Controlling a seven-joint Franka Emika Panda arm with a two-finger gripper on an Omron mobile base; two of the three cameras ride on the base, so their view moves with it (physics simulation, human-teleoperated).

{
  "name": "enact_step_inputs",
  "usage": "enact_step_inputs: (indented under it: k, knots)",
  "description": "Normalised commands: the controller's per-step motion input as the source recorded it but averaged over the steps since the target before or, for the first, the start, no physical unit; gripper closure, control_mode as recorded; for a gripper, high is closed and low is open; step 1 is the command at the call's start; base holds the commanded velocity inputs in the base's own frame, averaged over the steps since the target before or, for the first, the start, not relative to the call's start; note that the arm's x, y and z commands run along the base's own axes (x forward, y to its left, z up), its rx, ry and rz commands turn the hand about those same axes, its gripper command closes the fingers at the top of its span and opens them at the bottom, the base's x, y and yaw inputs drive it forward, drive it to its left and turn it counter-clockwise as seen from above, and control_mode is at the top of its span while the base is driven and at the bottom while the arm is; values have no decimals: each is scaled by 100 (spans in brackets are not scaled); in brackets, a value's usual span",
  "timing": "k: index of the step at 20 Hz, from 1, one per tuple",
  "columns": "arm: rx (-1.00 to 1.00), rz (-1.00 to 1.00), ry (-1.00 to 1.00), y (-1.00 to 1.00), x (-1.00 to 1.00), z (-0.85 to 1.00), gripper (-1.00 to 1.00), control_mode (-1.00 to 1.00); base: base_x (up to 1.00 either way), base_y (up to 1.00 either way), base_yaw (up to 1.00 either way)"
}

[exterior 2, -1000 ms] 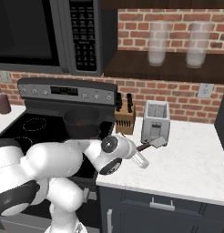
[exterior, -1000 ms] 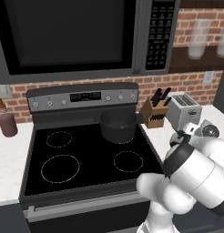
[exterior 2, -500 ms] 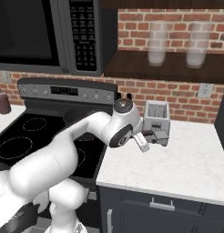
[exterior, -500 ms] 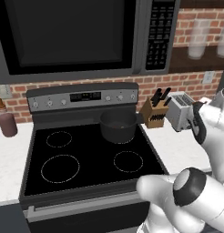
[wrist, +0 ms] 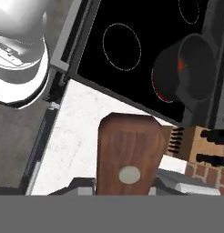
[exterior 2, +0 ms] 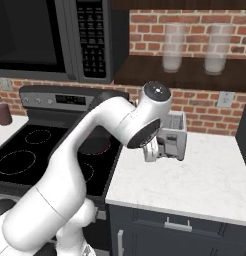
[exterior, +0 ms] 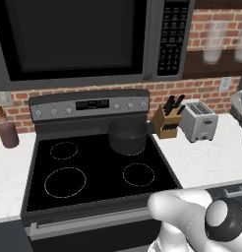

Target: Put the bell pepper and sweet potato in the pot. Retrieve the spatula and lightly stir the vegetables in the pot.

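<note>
I'm seeing the gripper at the bottom centre of the hand view, clamping a brown wooden spatula between its jaws. The pot is sitting in the upper right on the black stove — a bit of red bell pepper showing inside it. In the left base view, the pot is sitting centre frame on a back burner

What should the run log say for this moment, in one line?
pincer: shut on wooden spatula, held above counter | pot: on stove, red bell pepper inside | stirring: not begun
</note>
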Motion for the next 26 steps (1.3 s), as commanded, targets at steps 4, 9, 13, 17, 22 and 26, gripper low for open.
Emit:
enact_step_inputs:
  k: [4, 9, 13, 17, 22, 26]
  knots:
    - [43, -47, 0, 58, -38, 53, 100, -100, 0, 0, 0]
    - [47, -53, 5, 50, -23, 26, 100, -100, 0, 0, 0]
    - [55, -50, 8, 47, -25, 7, 100, -100, 0, 0, 0]
    - [57, -46, 7, 55, -28, 0, 100, -100, 0, 0, 0]
    - [53, -43, 5, 69, -11, 0, 100, -100, 0, 0, 0]
    - [38, -35, -3, 71, 0, 0, 100, -100, 0, 0, 0]
